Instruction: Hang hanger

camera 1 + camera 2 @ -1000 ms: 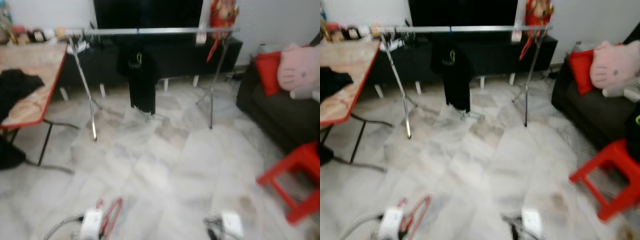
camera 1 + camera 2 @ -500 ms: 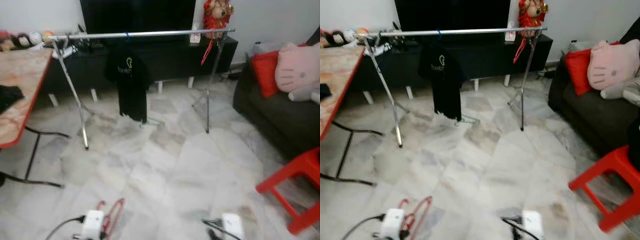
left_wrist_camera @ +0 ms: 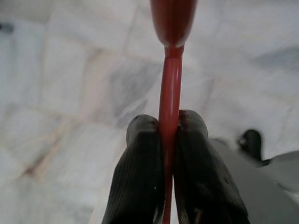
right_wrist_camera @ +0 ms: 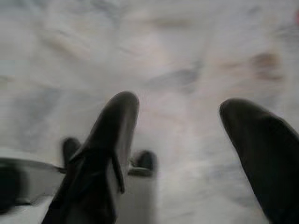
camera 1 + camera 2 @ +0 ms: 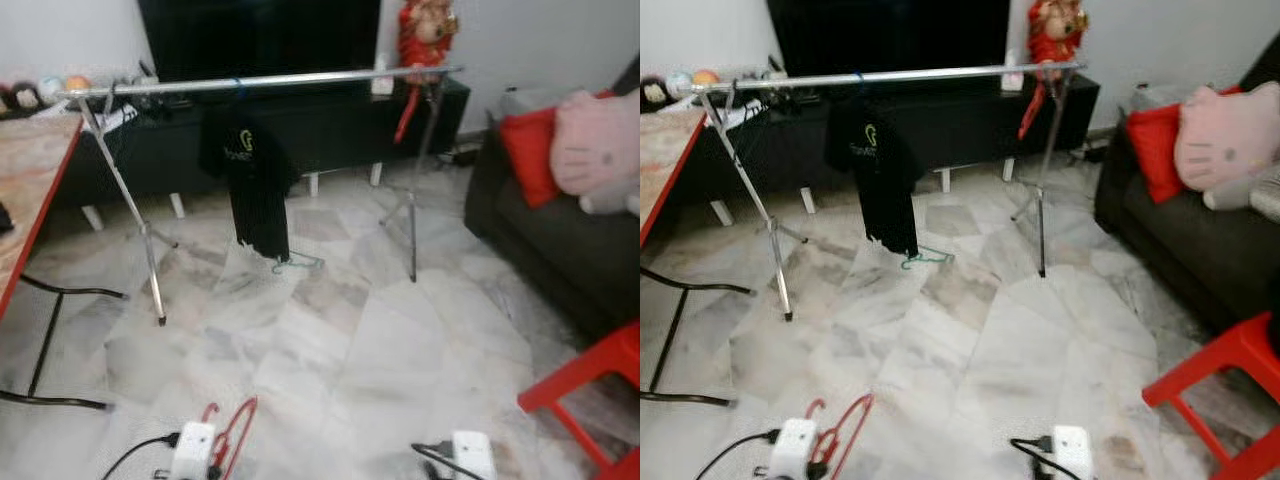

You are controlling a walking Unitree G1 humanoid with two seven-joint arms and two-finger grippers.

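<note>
Your left gripper (image 3: 169, 128) clamped on the red hanger (image 3: 170, 88), low above the marble floor (image 5: 380, 340), right gripper (image 4: 187, 135) spread empty, garment rack (image 5: 260, 81) ahead, black T-shirt (image 5: 248, 170) hung near its middle.

Red stool (image 5: 1220, 390); dark sofa (image 5: 1170, 240)

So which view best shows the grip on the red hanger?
The left wrist view: the left tool pinches the red hanger between both fingers. The eye views show its loop low beside the left wrist.
</note>
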